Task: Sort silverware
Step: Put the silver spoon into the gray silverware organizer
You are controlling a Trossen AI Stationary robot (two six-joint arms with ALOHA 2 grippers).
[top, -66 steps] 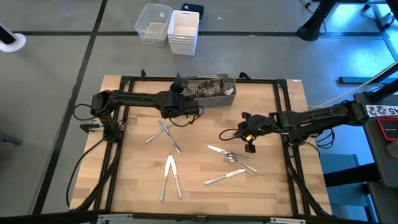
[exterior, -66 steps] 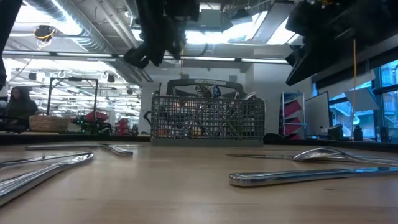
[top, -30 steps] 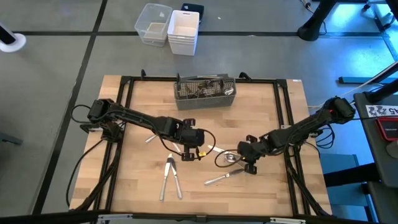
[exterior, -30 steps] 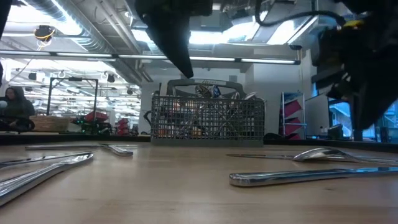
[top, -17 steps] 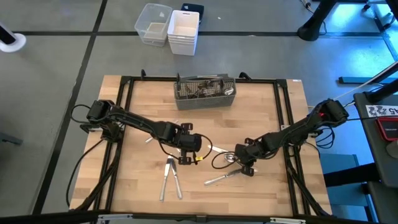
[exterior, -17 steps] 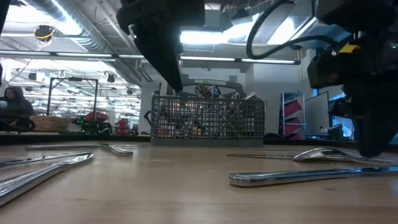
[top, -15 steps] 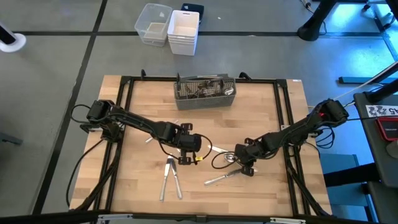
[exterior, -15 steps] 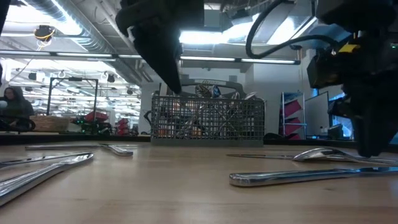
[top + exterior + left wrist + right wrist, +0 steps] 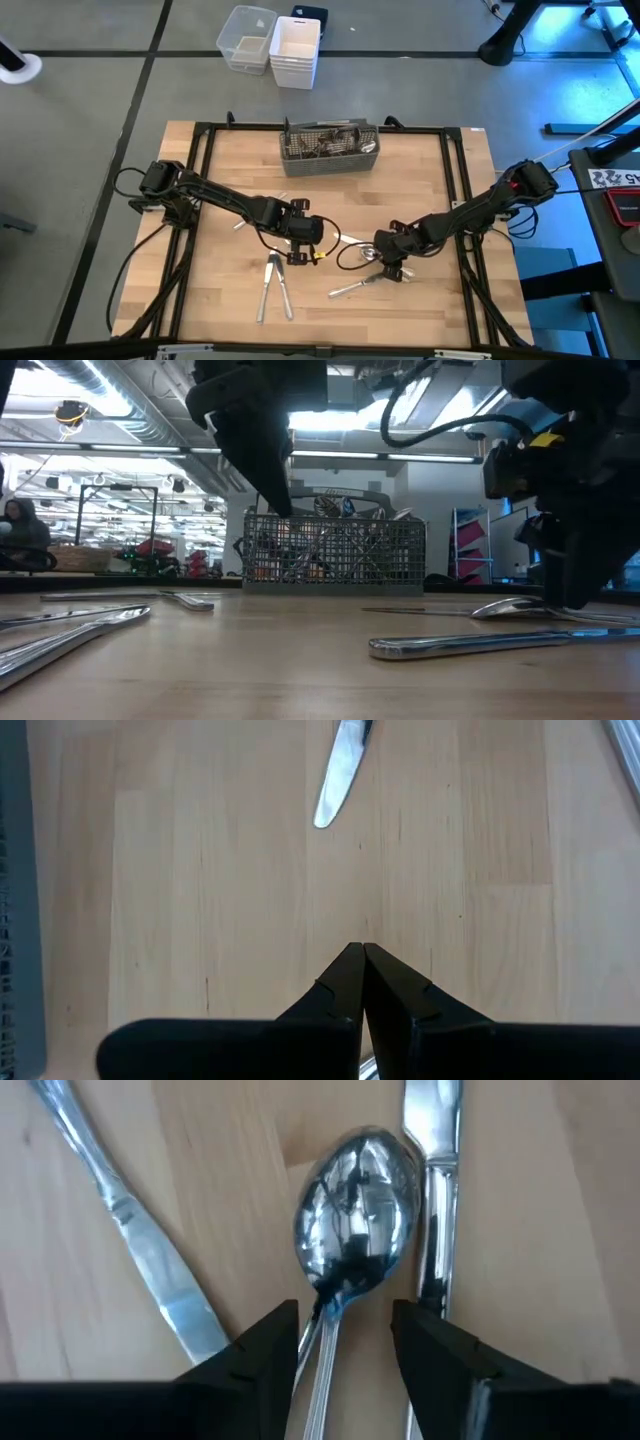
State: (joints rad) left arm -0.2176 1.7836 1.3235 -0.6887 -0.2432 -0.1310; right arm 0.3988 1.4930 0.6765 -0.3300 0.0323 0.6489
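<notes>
- Two arms worked low over the wooden table (image 9: pixel 440 170), and the wire caddy (image 9: pixel 329 148) sat at the far edge with cutlery already standing in it.
- Right gripper (image 9: pixel 345 1342) was partly open, its fingers straddling the neck of a spoon (image 9: pixel 355 1220) that lay bowl-up on the wood; nothing was gripped.
- A knife (image 9: pixel 435 1210) lay touching that spoon on one side, and another knife (image 9: pixel 150 1270) sat just beside it on the other.
- Left gripper (image 9: pixel 362 982) hung clenched tight and empty over bare wood near mid-table, a knife tip (image 9: pixel 338 780) lying ahead of it.
- Two knives (image 9: pixel 274 285) rested near the front edge, close to the left gripper.
</notes>
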